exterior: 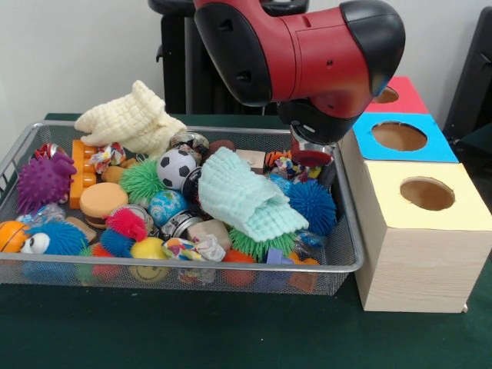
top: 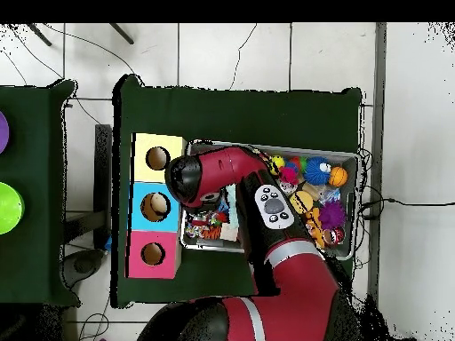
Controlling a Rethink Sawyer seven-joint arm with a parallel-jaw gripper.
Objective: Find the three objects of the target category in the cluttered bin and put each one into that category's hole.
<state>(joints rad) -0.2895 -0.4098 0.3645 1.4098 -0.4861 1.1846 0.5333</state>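
Hovering over the wire bin (exterior: pixel 350 231), the red and black arm (exterior: pixel 307 54) hangs its head above the end of the bin nearest the wooden box.

Down at the gripper (exterior: pixel 310 156), tucked just under the arm's black collar, I cannot tell whether the pincer is apart or together. It sits right above the bin's corner beside the box, over a small orange-striped toy (exterior: pixel 278 161). The bin is packed: a mint green cloth (exterior: pixel 246 196) drapes across the middle, a blue spiky ball (exterior: pixel 311 204) lies just beside it toward the box, a soccer ball (exterior: pixel 175 167) to the left of it, and a cream cloth (exterior: pixel 131 119) is heaped on the bin's far rim. The wooden box (exterior: pixel 419 254) stands touching the bin's end, with the yellow hole (exterior: pixel 427 194), blue hole (exterior: pixel 399 136) and red hole (exterior: pixel 387 95) in a row.
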